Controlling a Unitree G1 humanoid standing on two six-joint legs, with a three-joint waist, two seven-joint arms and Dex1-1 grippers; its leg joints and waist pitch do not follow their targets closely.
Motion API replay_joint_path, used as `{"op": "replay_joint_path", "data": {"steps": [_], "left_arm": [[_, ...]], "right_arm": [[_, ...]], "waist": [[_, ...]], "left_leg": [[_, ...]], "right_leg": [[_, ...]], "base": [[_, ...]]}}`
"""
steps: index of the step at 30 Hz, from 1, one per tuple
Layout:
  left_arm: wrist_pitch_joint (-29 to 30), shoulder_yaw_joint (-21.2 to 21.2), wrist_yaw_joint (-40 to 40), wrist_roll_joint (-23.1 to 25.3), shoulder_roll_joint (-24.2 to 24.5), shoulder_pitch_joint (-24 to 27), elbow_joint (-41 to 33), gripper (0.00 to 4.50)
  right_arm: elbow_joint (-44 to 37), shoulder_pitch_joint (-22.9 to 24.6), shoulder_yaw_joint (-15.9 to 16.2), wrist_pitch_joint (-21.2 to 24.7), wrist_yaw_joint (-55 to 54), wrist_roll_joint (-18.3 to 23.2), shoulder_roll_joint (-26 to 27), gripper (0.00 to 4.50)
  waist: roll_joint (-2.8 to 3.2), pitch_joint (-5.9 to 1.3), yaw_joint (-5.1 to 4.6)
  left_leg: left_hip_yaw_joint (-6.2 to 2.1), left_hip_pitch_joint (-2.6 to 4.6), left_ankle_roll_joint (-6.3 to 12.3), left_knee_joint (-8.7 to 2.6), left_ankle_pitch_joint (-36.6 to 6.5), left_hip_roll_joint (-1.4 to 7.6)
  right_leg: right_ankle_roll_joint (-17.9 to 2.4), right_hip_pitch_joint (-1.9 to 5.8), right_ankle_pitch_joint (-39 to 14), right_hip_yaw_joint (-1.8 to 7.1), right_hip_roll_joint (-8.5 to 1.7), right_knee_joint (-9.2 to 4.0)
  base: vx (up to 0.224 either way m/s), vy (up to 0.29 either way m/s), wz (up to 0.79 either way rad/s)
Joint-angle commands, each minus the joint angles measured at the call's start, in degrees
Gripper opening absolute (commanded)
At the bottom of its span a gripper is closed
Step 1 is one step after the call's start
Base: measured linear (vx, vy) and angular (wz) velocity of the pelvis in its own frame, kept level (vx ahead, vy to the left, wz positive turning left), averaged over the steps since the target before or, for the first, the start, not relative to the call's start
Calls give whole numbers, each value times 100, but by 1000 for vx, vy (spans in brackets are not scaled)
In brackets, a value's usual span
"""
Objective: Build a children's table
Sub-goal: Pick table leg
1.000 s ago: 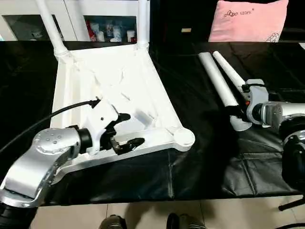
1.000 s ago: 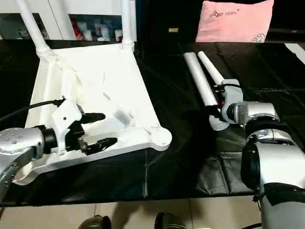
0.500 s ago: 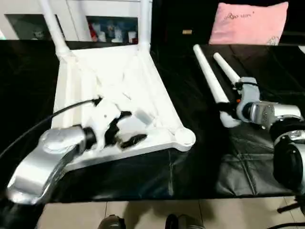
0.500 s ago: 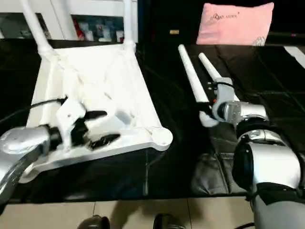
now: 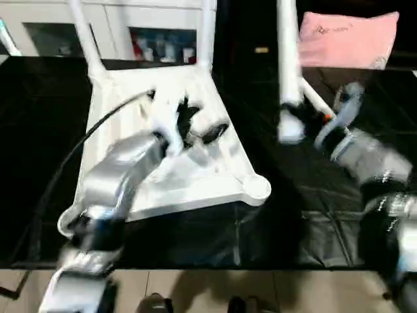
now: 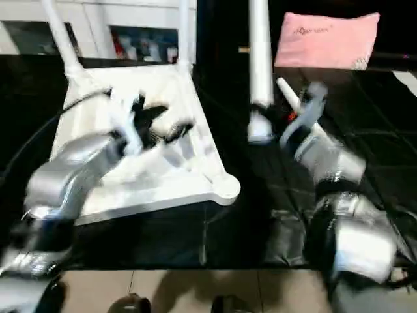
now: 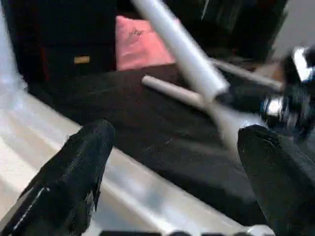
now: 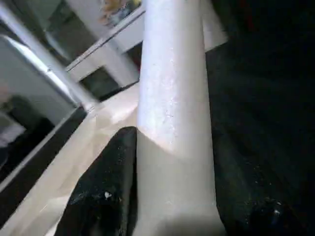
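Observation:
The children's table lies upside down: its white tabletop (image 5: 195,186) shows the ribbed underside, and two legs (image 5: 83,36) stand upright in the far corner sockets. The near right socket (image 5: 255,189) is bare. My left gripper (image 5: 201,124) hovers open above the tabletop's middle, its black fingers (image 7: 81,167) wide apart with nothing between them. To the right of the tabletop, my right gripper (image 5: 298,117) is shut on a third leg (image 5: 287,59) near its thick end and holds it almost upright above the black cloth. That leg (image 8: 174,123) sits between the right fingers. A fourth leg (image 7: 172,91) lies on the cloth behind it.
A black cloth (image 5: 306,215) covers the work surface. A pink pillow (image 5: 348,39) rests at the far right and a white cabinet (image 5: 39,26) with glass doors stands at the back left. A person's shoes (image 6: 130,303) show on the floor at the near edge.
My right gripper has swung the leg up from lying on the cloth to nearly upright. My left arm has risen and moved farther over the tabletop, still open.

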Motion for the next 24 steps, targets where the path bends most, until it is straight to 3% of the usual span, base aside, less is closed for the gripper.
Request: {"op": "replay_joint_path", "data": {"steps": [1, 2, 4, 6, 9, 10, 11, 13, 14, 18, 20, 24], "left_arm": [[30, 254, 182, -270, -185, -217, 215, 450], [69, 357, 192, -427, -323, -309, 309, 450], [239, 561, 146, -782, -549, -505, 532, 450], [348, 657, 128, -937, -609, -561, 598, 450], [643, 878, -41, -1331, -674, -674, 724, 450], [714, 972, -157, -1474, -677, -736, 796, 450], [734, 1005, -210, -1527, -674, -759, 818, 450], [857, 1148, -327, -1765, -674, -849, 886, 450], [886, 1188, -380, -1845, -668, -870, 886, 450], [1069, 1450, -507, -2352, -691, -962, 833, 450], [1131, 1476, -535, -2448, -686, -968, 786, 450], [1258, 1427, -662, -2546, -656, -931, 644, 408]], "right_arm": [[-937, 207, 20, 449, 283, 534, 153, 191], [-1356, 423, 52, 675, 384, 769, 250, 191], [-2228, 885, 245, 1138, 681, 1297, 484, 191], [-2437, 996, 346, 1259, 804, 1422, 549, 191], [-2786, 1133, 625, 1487, 1150, 1600, 666, 191], [-3005, 1201, 693, 1663, 1232, 1735, 720, 191], [-3075, 1220, 716, 1738, 1256, 1786, 737, 191], [-3275, 1291, 778, 1907, 1241, 1877, 759, 191], [-3286, 1292, 797, 1938, 1258, 1888, 759, 191], [-3415, 1339, 956, 2084, 1358, 1988, 707, 191], [-3418, 1347, 987, 2073, 1371, 1988, 693, 191], [-3463, 1358, 979, 2127, 1339, 2047, 688, 191]], "waist": [[3, -652, 38], [-12, -658, 51], [26, -657, 128], [-2, -659, 103], [-20, -631, 116], [-2, -638, 123], [-40, -632, 130], [-27, -631, 153], [-56, -635, 144], [-62, -630, 149], [-76, -645, 161], [-80, -647, 220]], "left_leg": [[-11, 67, 481, -318, -648, 96], [-20, 45, 505, -327, -609, 85], [-17, 74, 504, -327, -666, 89], [-45, 39, 458, -345, -716, 95], [-18, 67, 384, -344, -817, 61], [-16, 84, 366, -343, -830, 59], [-5, 80, 361, -341, -809, 35], [-26, 90, 325, -361, -803, 68], [-38, 97, 293, -375, -838, 82], [-52, 137, 227, -413, -895, 131], [-51, 113, 218, -414, -795, 131], [-46, 124, 187, -424, -726, 138]], "right_leg": [[-934, 495, -1205, 330, -338, -484], [-889, 507, -1281, 303, -335, -496], [-815, 483, -1483, 296, -361, -540], [-736, 494, -1679, 269, -365, -542], [-511, 460, -2230, 267, -364, -623], [-469, 450, -2332, 264, -370, -639], [-364, 450, -2475, 263, -363, -668], [-286, 432, -2550, 254, -372, -673], [-254, 434, -2582, 241, -380, -671], [-333, 438, -2434, 253, -417, -678], [-350, 457, -2288, 270, -435, -653], [-331, 458, -2232, 288, -452, -642]], "base": [[0, 0, 0], [0, 0, 0], [0, 0, 0], [0, 0, 0], [0, 0, 0], [0, 0, 0], [0, 0, 0], [0, 0, 0], [0, 0, 0], [0, 0, 0], [0, 0, 0], [0, 0, 0]]}}
